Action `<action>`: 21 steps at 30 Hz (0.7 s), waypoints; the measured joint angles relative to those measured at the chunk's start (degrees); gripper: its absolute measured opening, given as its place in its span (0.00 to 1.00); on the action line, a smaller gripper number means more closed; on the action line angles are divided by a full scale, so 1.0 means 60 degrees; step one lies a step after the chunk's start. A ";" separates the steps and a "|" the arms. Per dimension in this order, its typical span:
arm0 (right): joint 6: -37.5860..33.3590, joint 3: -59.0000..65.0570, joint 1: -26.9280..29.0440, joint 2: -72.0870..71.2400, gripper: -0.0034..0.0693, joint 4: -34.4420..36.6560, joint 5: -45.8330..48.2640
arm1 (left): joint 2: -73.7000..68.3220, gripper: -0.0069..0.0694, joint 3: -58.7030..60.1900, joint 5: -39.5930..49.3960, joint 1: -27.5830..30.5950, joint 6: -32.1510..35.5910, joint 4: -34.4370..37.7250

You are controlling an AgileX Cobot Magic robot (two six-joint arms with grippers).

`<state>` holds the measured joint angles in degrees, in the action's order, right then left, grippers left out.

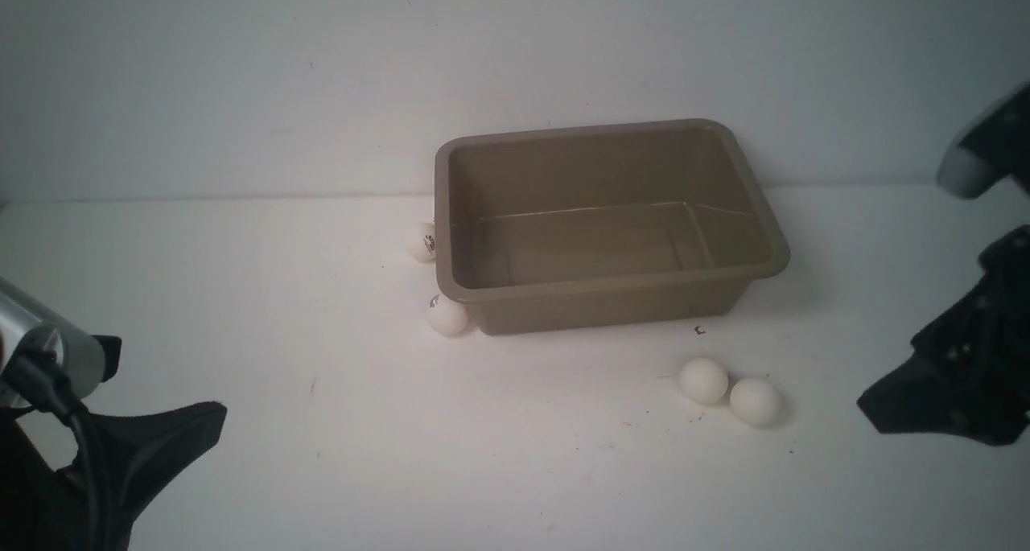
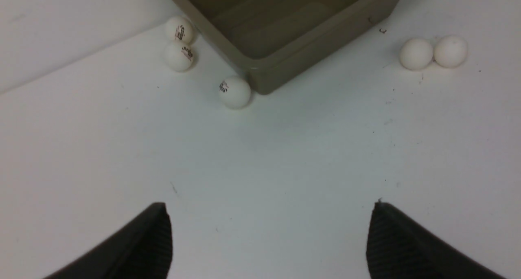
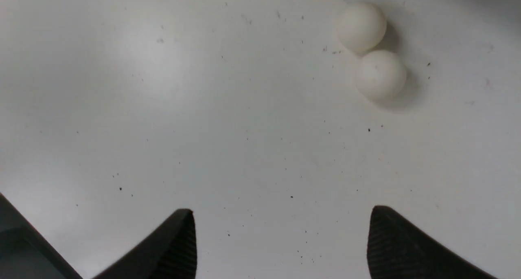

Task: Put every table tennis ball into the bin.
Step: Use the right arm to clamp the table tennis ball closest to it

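The taupe bin (image 1: pixel 603 289) stands empty at the table's middle back. Three white logo balls lie by its left end: two at the side (image 1: pixel 421 241), one at the front corner (image 1: pixel 447 315). The left wrist view shows three logo balls there (image 2: pixel 179 29) (image 2: pixel 179 57) (image 2: pixel 234 92) beside the bin (image 2: pixel 309 42). Two plain balls touch each other in front of the bin's right part (image 1: pixel 703 380) (image 1: pixel 755 401), also in the right wrist view (image 3: pixel 361 26) (image 3: pixel 381 75). My left gripper (image 2: pixel 268 207) is open and empty at the front left. My right gripper (image 3: pixel 281 211) is open and empty, right of the plain pair.
The white table (image 1: pixel 338 422) meets a white back wall just behind the bin. A small dark mark (image 1: pixel 699 331) lies on the table in front of the bin. My right arm's black body (image 1: pixel 966 374) stands at the right edge.
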<state>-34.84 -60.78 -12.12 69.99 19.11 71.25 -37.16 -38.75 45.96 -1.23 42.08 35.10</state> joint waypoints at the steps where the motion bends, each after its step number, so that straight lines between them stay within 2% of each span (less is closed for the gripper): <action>1: 0.0072 0.0000 -0.0119 0.0165 0.74 -0.0113 -0.0085 | -0.0020 0.86 0.0000 -0.0009 0.0000 0.0071 0.0113; 9: 0.0169 0.0000 -0.0470 0.1041 0.74 -0.0456 -0.1269 | -0.0817 0.86 0.0000 -0.0185 0.0000 0.0741 0.0368; 21: 0.0159 -0.0317 -0.0477 0.2836 0.74 -0.0578 -0.2334 | -0.2327 0.86 0.0000 -0.0734 0.0000 0.1900 0.1516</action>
<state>-33.89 -62.69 -14.98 87.00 15.64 57.25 -51.13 -38.75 41.55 -1.23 53.47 44.19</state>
